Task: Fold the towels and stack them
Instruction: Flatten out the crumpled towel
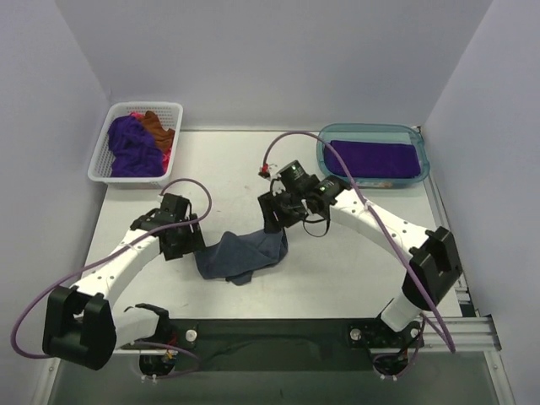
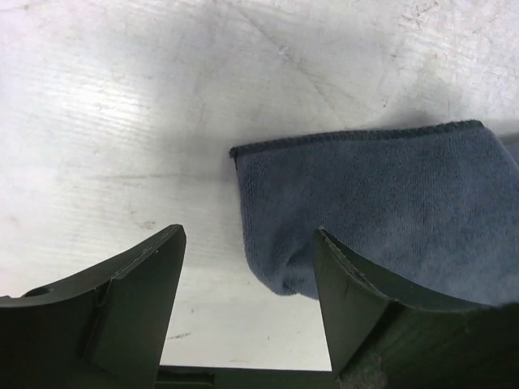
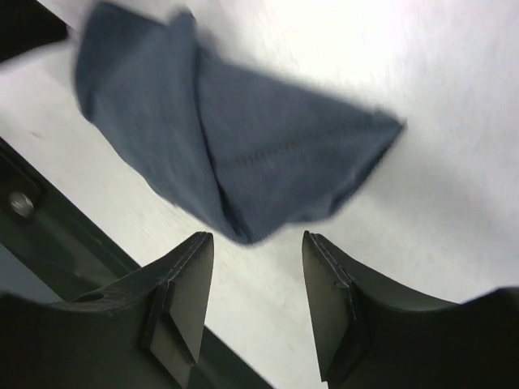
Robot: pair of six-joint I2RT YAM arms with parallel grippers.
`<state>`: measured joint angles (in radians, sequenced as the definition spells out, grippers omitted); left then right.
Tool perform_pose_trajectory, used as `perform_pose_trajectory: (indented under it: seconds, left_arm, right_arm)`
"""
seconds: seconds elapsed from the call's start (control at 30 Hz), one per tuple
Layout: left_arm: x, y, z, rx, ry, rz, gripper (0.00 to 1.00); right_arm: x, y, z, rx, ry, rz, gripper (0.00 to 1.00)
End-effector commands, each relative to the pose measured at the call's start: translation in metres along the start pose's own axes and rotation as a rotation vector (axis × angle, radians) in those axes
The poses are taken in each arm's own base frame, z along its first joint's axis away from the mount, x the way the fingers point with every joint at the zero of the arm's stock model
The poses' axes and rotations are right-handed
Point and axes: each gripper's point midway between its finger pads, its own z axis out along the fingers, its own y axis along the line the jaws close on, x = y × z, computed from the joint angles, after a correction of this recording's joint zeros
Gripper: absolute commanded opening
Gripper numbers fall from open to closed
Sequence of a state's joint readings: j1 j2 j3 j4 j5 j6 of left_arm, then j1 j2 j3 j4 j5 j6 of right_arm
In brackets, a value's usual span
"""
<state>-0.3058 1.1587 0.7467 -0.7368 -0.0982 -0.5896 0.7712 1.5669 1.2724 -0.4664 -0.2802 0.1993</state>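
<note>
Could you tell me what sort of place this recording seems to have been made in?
Most likely a lab test cell for robot laundry folding, not a home: a white table boxed in by plain panels, with a lattice basket of towels and a teal tub as props.

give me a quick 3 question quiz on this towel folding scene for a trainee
1. True or false: the left gripper and the right gripper are both shut on the blue-grey towel.
2. What lies in the teal tub? A) a folded purple towel B) a pink towel C) nothing
3. Which container holds the crumpled heap of towels?

Key
1. False: both stand open, and the blue-grey towel lies loose on the table.
2. A
3. The white basket at the far left.
</note>
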Motion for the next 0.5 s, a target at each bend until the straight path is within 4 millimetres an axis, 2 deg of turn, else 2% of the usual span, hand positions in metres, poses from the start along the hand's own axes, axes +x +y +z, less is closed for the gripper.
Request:
perform_pose_trajectory:
  seconds: [0.0,0.03,0.07,0.2,0.27,0.47]
  left_arm:
    - [-0.012,-0.016,0.014,0.066,-0.016,-0.005,0.74]
    - [-0.01,-0.018,0.017,0.074,-0.001,-0.009,0.73]
    - [-0.008,-0.018,0.023,0.072,0.012,-0.01,0.72]
    - [0.004,-0.013,0.037,0.047,0.051,-0.028,0.67]
    - [0.004,-0.014,0.042,0.039,0.056,-0.045,0.63]
    - [0.007,-0.015,0.056,0.019,0.084,-0.074,0.46]
  right_arm:
    - [-0.03,0.022,0.017,-0.112,-0.01,-0.041,0.49]
    - [-0.045,0.029,0.019,-0.139,-0.034,-0.042,0.5]
    - [-0.045,0.03,0.035,-0.148,-0.006,-0.012,0.5]
    - [-0.051,0.045,0.064,-0.217,0.011,0.032,0.5]
    - [-0.043,0.052,0.076,-0.247,0.042,0.05,0.49]
    - [-0.028,0.068,0.092,-0.312,0.069,0.08,0.47]
